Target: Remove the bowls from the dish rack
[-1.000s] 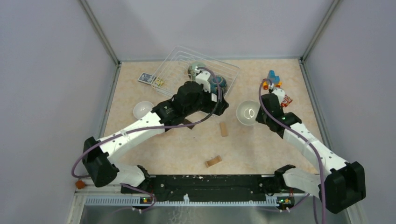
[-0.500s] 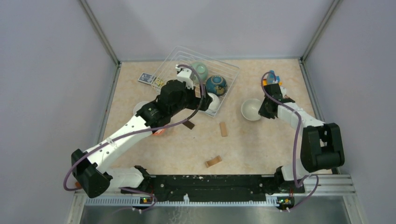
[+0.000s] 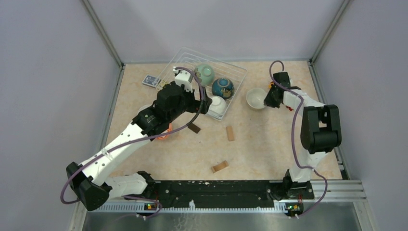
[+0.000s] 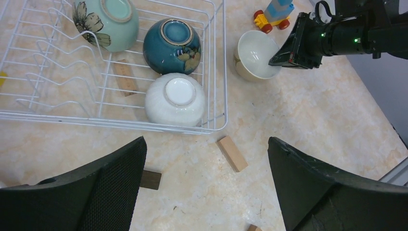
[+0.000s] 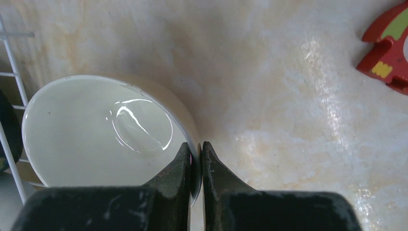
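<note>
Your right tool (image 5: 196,163) is pinched narrow on the rim of the beige bowl (image 5: 96,139), one finger inside the glossy cream wall and one outside. The bowl stands mouth up, to the left of the fingers and just outside the dish rack (image 4: 219,72). Whether its foot touches the counter (image 5: 288,96) cannot be told. A red toy piece (image 5: 389,53) with yellow and green marks lies well off to this tool's upper right; its marks form no words you can read.

Your left tool (image 4: 206,144) hangs wide apart above the counter, gripping nothing. Just ahead of it, inside the rack's near right corner, a white bowl (image 4: 175,98) sits upside down. Beyond that, a dark blue bowl (image 4: 172,45) with a painted flower lies foot up, touching it. The mint green bowl (image 4: 108,17), also flower-painted, lies farther ahead to the left. A wooden block (image 4: 232,153) lies on the counter between the fingers, nearer the right one.
</note>
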Controlling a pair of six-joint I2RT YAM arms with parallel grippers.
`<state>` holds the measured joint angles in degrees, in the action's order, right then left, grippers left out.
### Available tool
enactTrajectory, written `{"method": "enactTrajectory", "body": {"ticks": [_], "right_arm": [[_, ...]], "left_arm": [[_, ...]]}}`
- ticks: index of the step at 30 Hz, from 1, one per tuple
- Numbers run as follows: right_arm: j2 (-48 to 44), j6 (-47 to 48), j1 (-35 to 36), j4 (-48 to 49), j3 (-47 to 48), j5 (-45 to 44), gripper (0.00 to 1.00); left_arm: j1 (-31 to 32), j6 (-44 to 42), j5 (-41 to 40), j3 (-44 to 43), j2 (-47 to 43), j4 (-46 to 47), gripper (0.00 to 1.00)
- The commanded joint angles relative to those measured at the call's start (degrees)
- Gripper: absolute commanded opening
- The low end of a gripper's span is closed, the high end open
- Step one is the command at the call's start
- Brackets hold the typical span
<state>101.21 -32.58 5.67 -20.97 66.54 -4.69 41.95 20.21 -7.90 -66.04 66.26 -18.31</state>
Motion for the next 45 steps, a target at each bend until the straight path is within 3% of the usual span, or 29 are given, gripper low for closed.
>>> {"method": "enactTrajectory", "body": {"ticks": [1, 6, 7, 10, 16, 21, 27, 35, 41, 45], "right_arm": [[4.84, 0.51, -2.26, 2.39, 4.82, 0.16, 0.01], [9.15, 4.11, -2.76, -1.62, 11.07, 0.50, 0.09], [10.04, 4.93, -2.77, -2.93, 12.45, 0.67, 0.13], [10.92, 5.88, -2.77, -4.39, 13.49, -0.36, 0.47], [8.96, 6.69, -2.81, -4.54, 12.94, -1.09, 0.63], [1.03, 9.09, -2.86, -2.63, 9.36, 1.69, 0.68], [-12.60, 11.65, -2.85, 4.13, -0.49, 6.54, 0.67], [-31.10, 8.92, -2.84, 27.94, -23.86, 19.55, 0.69], [-39.99, 6.41, -2.82, 30.77, -34.01, 17.91, 0.76], [-45.86, 4.51, -2.86, 33.00, -40.94, 18.00, 0.77]], "left_arm": [[-0.36, -1.63, -1.45, 0.71, -2.29, 0.40, 0.99], [-0.45, -2.35, -2.23, 0.86, -2.62, 0.05, 0.99], [-0.41, -2.44, -2.28, 0.90, -2.67, 0.03, 0.99], [-0.46, -2.45, -2.35, 1.02, -2.74, 0.12, 0.99], [-0.53, -2.20, -1.77, 1.00, -2.32, 0.27, 0.99], [-0.53, -2.11, -1.59, 1.40, -2.03, 0.59, 0.99], [-0.51, -1.54, 0.02, 1.12, 0.05, 0.60, 0.99], [-0.63, -2.12, -0.67, -0.23, 3.57, 0.81, 0.99], [-7.09, 1.73, 6.63, -1.78, 7.75, -0.78, 0.99], [-9.07, 0.45, 5.92, -2.56, 8.55, -0.84, 0.99]]}}
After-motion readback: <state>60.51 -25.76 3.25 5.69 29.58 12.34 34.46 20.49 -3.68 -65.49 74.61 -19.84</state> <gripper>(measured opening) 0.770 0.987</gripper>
